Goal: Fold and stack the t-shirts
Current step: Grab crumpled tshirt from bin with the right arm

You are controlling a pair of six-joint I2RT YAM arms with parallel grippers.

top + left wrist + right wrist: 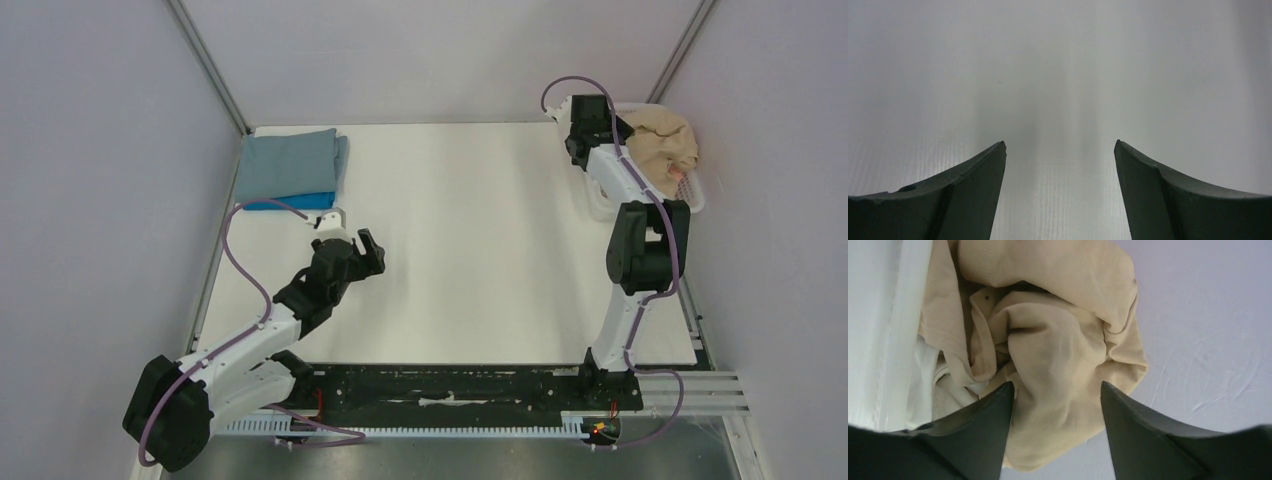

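Observation:
A crumpled tan t-shirt point(660, 145) is heaped on top of the white basket point(697, 192) at the far right. My right gripper point(622, 130) reaches into it. In the right wrist view its jaws point(1055, 385) stand apart around a bulge of the tan t-shirt point(1058, 340), with cloth filling most of the gap. A white t-shirt point(948, 390) lies under the tan one, and a bit of coral-pink cloth point(680, 172) shows in the basket. At the far left a folded grey-blue t-shirt point(290, 160) rests on a bright blue one point(290, 202). My left gripper point(362, 252) hovers open over bare table point(1060, 145).
The basket's white rim point(908, 315) runs down the left of the right wrist view. Grey walls close in the table point(470, 240) on the left, back and right. Both arm bases sit on the black rail point(450, 385) at the near edge.

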